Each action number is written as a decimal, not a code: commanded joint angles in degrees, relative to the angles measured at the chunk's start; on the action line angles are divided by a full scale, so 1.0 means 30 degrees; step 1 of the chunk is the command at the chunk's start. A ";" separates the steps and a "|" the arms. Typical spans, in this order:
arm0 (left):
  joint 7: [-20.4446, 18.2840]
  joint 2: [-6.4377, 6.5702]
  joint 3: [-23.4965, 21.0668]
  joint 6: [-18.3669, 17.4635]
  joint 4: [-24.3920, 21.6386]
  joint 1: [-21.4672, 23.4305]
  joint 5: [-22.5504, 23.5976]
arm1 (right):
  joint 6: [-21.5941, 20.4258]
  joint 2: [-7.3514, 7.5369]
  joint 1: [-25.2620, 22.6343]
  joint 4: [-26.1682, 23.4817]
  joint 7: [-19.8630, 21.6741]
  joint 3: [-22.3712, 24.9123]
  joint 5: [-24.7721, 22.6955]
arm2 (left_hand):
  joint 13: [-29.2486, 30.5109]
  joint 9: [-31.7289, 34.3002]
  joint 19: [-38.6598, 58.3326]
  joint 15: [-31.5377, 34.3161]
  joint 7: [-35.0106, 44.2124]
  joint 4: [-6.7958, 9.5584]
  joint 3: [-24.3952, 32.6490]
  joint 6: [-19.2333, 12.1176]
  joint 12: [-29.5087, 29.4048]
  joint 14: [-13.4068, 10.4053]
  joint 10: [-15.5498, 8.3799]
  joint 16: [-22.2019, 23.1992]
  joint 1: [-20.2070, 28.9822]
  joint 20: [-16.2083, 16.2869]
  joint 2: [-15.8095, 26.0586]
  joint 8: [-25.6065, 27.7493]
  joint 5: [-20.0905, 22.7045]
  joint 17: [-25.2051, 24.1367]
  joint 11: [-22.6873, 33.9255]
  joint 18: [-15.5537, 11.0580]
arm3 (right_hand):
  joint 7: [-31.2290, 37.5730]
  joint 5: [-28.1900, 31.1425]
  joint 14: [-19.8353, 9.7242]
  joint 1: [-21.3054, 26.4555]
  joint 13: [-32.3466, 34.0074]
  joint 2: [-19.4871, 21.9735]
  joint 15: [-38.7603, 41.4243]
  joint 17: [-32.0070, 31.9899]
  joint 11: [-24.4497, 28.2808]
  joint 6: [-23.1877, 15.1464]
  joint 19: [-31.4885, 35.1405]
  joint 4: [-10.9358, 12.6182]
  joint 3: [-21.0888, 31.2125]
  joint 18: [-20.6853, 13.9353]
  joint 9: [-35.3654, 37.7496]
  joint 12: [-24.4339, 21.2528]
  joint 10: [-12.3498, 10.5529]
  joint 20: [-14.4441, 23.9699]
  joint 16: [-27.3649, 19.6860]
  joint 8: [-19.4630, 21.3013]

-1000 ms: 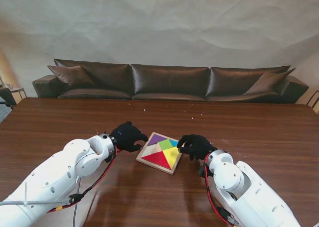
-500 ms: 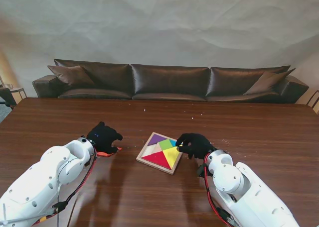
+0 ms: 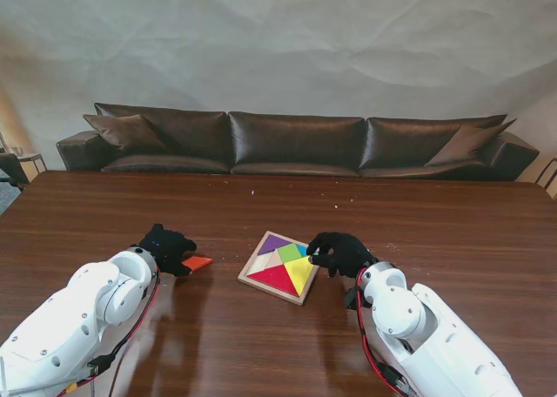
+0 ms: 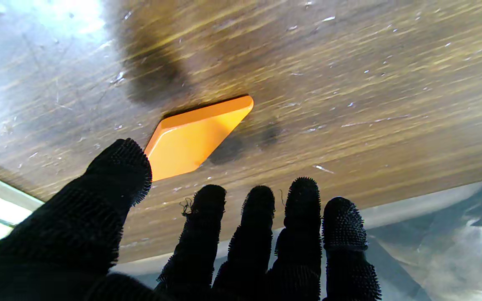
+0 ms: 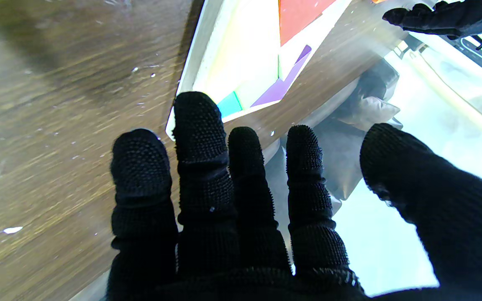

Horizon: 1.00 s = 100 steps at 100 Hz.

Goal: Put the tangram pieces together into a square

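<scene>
A square wooden tray (image 3: 251, 278) lies mid-table, holding purple, green, yellow, red and teal tangram pieces; one slot at its left corner looks bare. An orange parallelogram piece (image 3: 197, 262) (image 4: 193, 138) lies flat on the table, left of the tray. My left hand (image 3: 165, 247) (image 4: 224, 234) hovers just beside that piece with black-gloved fingers spread, holding nothing. My right hand (image 3: 338, 252) (image 5: 241, 200) hovers at the tray's right corner (image 5: 191, 79), fingers apart and empty.
The brown table (image 3: 435, 232) stretches wide on all sides. A dark leather sofa (image 3: 296, 144) stands behind its far edge. Small white specks dot the wood. Both white forearms rise from the near corners.
My left hand pulled away from the tray to the left and toward me, and the orange piece now lies uncovered on the table beside it. The right hand stayed put.
</scene>
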 commanded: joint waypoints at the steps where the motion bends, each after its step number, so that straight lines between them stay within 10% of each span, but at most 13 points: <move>1: -0.0343 -0.0040 0.0104 0.0204 0.0142 -0.0075 -0.0001 | -0.0005 -0.0048 -0.0175 -0.0170 0.0302 0.0012 -0.0028 | -0.0301 -0.0725 0.0091 0.0029 -0.0434 -0.0011 -0.0073 0.0501 -0.0084 0.0211 0.0380 0.0324 -0.0627 0.0532 -0.0227 -0.0149 -0.0691 -0.0406 -0.0012 -0.0048 | 0.0111 0.0089 0.0063 0.0117 -0.0156 -0.0263 0.0265 -0.3797 -0.0075 -0.0108 0.0825 0.0102 -0.0073 -0.0318 -0.0447 -0.0289 0.0290 0.0391 0.0038 -0.0300; 38: 0.0079 -0.0162 0.1762 0.1640 0.1228 -0.0927 -0.0833 | 0.0059 -0.0037 -0.0287 -0.0240 0.0371 0.0112 0.0071 | 0.0744 0.0254 0.0603 0.0466 0.0251 0.0102 0.0636 0.0928 -0.0321 0.0708 0.0986 0.0513 0.0127 0.0971 -0.0675 0.0175 -0.0289 0.0429 0.0245 0.0261 | 0.0113 0.0119 0.0043 0.0126 -0.0153 -0.0176 0.0277 -0.3782 -0.0082 -0.0103 0.0828 0.0121 -0.0106 -0.0287 -0.0424 -0.0290 0.0272 0.0391 0.0043 -0.0297; 100: 0.1458 -0.0476 0.4727 0.3137 0.3074 -0.2310 -0.2514 | 0.0051 -0.0052 -0.0204 -0.0102 0.0531 0.0109 0.0390 | 0.3410 0.4439 0.3256 0.2586 0.7294 0.0139 0.3332 -0.0089 0.2641 0.0834 -0.0241 0.1321 0.2271 0.1154 -0.2649 0.6863 0.1303 0.2658 0.3069 0.0825 | 0.0096 0.0206 0.0136 0.0132 -0.0164 -0.0066 0.0287 -0.3815 -0.0096 -0.0053 0.0840 0.0142 -0.0141 -0.0264 -0.0398 -0.0286 0.0298 0.0415 0.0049 -0.0291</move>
